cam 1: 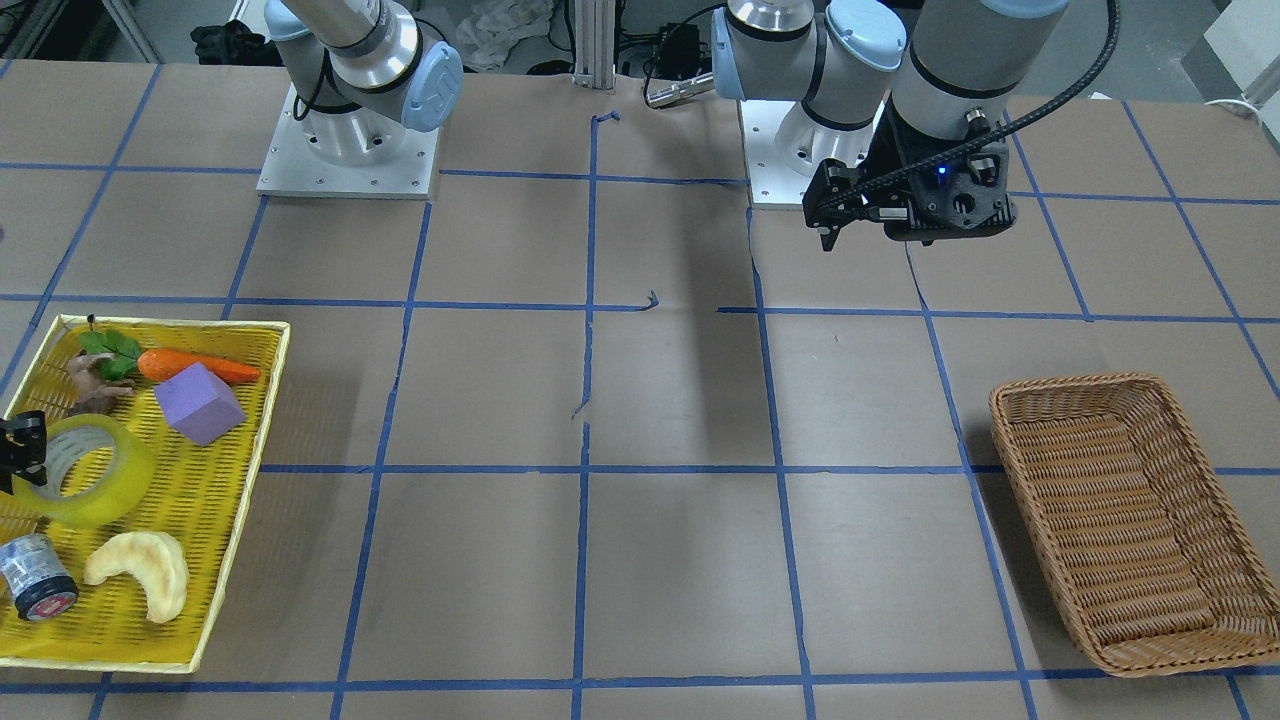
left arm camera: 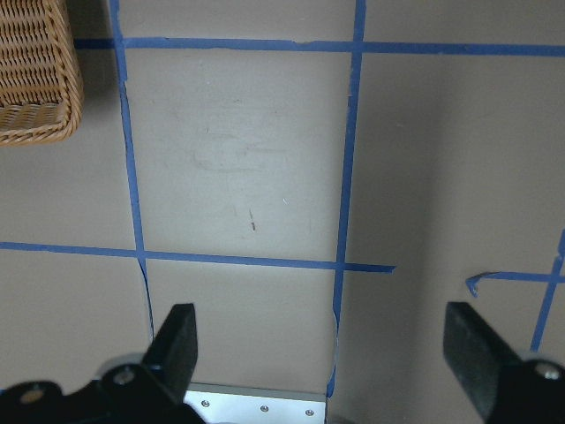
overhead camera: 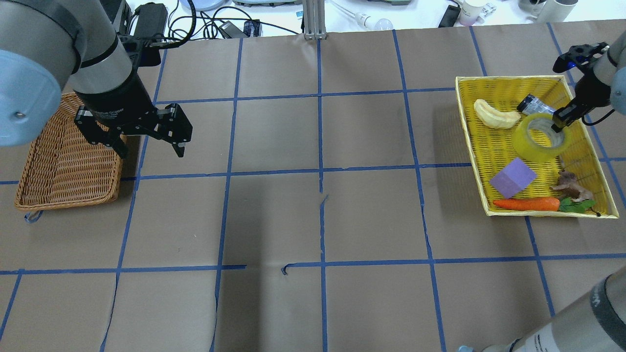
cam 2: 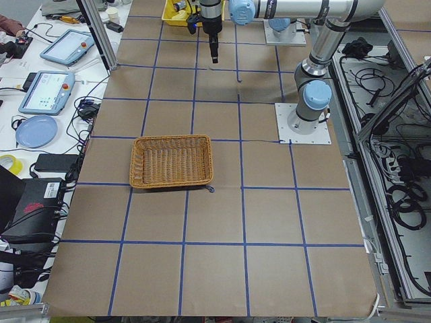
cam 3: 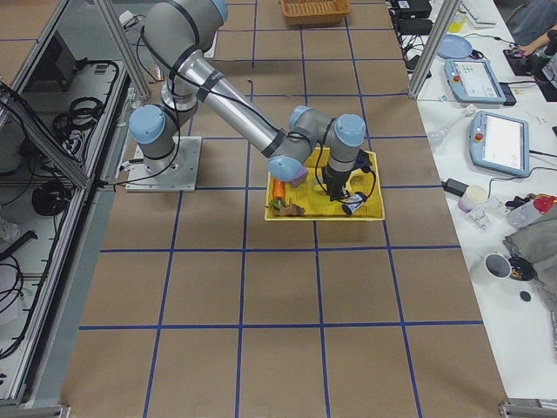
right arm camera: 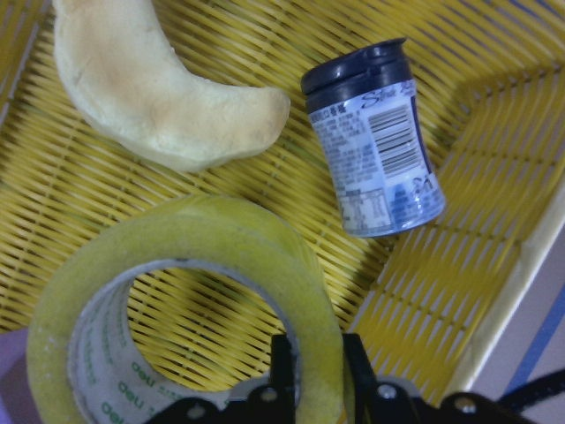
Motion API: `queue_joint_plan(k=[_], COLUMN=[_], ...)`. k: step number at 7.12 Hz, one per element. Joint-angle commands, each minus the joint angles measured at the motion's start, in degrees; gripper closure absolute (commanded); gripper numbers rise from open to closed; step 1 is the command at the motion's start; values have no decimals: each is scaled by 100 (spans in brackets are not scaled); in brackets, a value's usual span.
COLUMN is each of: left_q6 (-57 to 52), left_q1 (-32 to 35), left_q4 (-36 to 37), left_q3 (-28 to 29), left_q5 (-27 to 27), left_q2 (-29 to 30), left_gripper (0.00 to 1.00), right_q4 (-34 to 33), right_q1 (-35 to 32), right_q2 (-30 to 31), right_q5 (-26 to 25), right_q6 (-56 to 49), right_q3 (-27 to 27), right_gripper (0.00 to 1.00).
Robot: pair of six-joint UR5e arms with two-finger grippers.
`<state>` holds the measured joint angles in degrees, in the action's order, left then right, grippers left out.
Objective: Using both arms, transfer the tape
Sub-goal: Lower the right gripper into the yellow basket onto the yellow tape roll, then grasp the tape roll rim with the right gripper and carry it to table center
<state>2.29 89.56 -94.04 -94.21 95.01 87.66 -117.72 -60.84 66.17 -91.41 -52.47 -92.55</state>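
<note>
Tape (overhead camera: 540, 138) is in the yellow tray (overhead camera: 508, 78) at my right end of the table (overhead camera: 371, 220), between the crescent bread (overhead camera: 495, 116) and the purple block (overhead camera: 512, 178), with a small bottle (overhead camera: 534, 104) just beside it. My right tool (overhead camera: 557, 127) is pinched narrow on its wall, one finger inside the ring and one outside. Over by the wicker basket (overhead camera: 63, 166), my left tool (overhead camera: 151, 150) hangs spread wide, holding nothing.

The tape (overhead camera: 528, 146) is yellowish translucent with a grey-white, green-lettered core, the tray (overhead camera: 494, 146) yellow weave, the carrot (overhead camera: 525, 204) orange, the block (overhead camera: 512, 178) purple, the bread (overhead camera: 494, 117) pale tan, the worktop (overhead camera: 274, 215) brown gridded in blue, and the basket (overhead camera: 63, 166) tan wicker.
</note>
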Motion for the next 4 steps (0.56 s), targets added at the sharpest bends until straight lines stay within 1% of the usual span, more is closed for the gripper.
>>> queue_joint_plan(k=[1, 2, 4], left_q6=[-1, -1, -131], left_q1=[-18, -27, -315], left_q4=[9, 35, 192], left_q3=[-114, -202, -142], left_q5=[-26, -26, -9], left_q2=[-3, -38, 23], left_gripper=[0, 0, 0], right_q4=[975, 1336, 1401], right_q1=[-591, -1178, -2251], right_q2=[230, 256, 143], right_q5=[9, -17, 53], right_q6=[1022, 1794, 3272], right_q3=[690, 1016, 1055], right_gripper=[100, 100, 100])
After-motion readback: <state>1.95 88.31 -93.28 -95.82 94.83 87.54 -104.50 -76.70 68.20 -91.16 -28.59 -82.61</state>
